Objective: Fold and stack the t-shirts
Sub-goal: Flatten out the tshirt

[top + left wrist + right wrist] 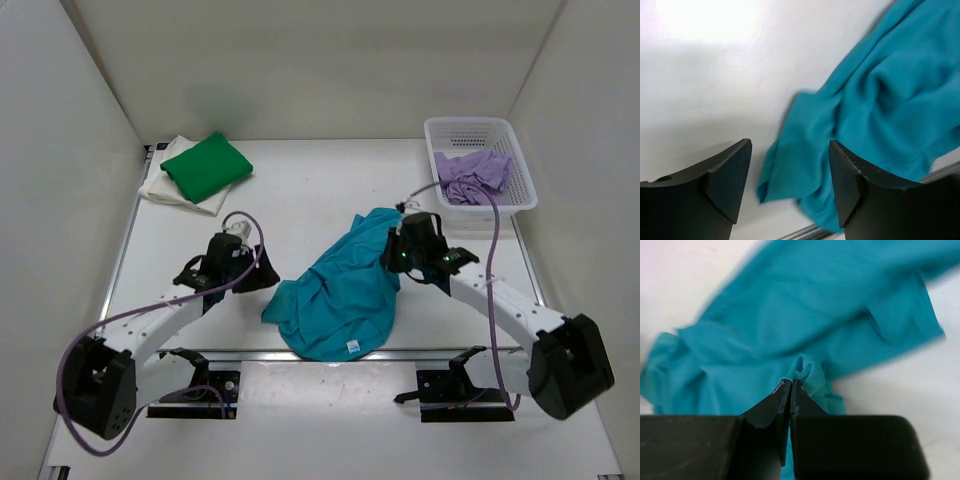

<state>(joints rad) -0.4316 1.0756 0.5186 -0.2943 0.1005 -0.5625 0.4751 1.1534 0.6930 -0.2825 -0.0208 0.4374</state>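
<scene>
**Right claw** (791, 382): the jaws are pressed together on a small pinch of the teal t-shirt (805, 315), taken near its far right edge as viewed from above.

**Left claw** (790, 146): the jaws are held apart with nothing between them. The claw is positioned over the counter (300, 190), just beside the shirt's left edge. Contact with the cloth cannot be confirmed.

**Task items:**
- The teal t-shirt lies crumpled and unfolded at mid-counter between the two arms, its white neck label (352, 346) turned toward the near edge.
- A green t-shirt (205, 165) is noted folded, resting on a cream-white t-shirt (165, 188) at the far left corner.
- A lilac t-shirt (475, 175) is bunched in the white basket (470, 128) at the far right.

**Step in hand, as judged:** the teal shirt is being spread flat ahead of folding.

**Next move, as judged:** the left claw needs to be closed on the loose left edge, so that the cloth can be drawn taut between both claws and laid flat.
</scene>
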